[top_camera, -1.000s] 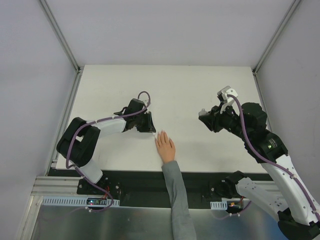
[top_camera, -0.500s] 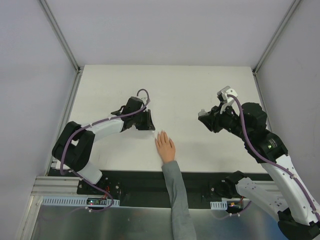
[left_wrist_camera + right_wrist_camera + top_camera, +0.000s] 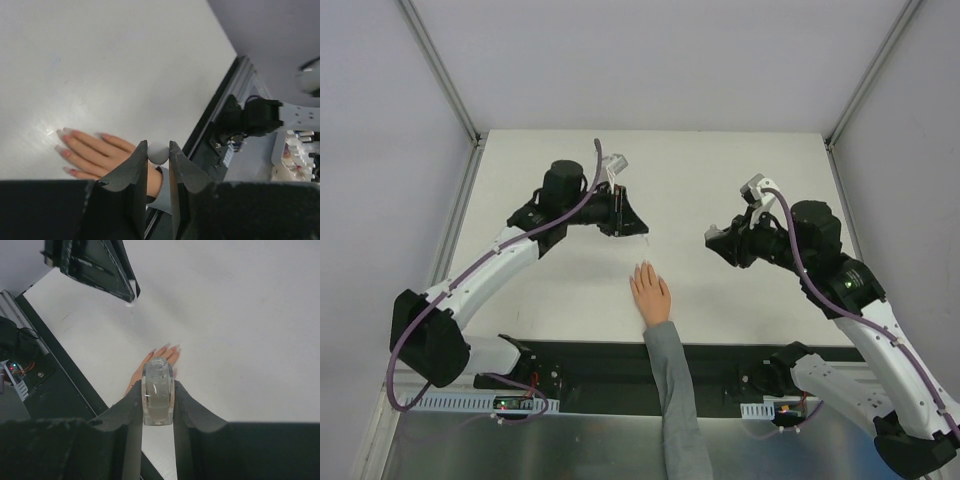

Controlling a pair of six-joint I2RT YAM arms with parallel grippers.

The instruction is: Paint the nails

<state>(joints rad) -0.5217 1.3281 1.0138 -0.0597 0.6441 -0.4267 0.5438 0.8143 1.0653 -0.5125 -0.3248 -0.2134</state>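
A pale peach-pink hand [image 3: 649, 291] with a grey sleeve [image 3: 672, 390] lies flat on the white table, fingers together and pointing away. Its nails [image 3: 64, 136] show as faint pink tips in the left wrist view. My left gripper [image 3: 638, 229] hovers just beyond the fingertips and is shut on a small white round cap [image 3: 158, 153]; what hangs below the cap is hidden. My right gripper [image 3: 713, 240] is right of the hand, raised off the table, and shut on a small clear open bottle [image 3: 158, 399]. The hand [image 3: 161, 358] shows behind that bottle.
The white table [image 3: 720, 180] is bounded by grey walls and metal rails [image 3: 460, 215] on both sides. A black strip [image 3: 600, 360] with the arm bases runs along the near edge, under the sleeve. The left gripper [image 3: 95, 265] shows at the top of the right wrist view.
My left arm has stretched out and lifted, carrying its gripper from beside the hand's left to a point above and beyond the fingertips. My right gripper has shifted slightly left.
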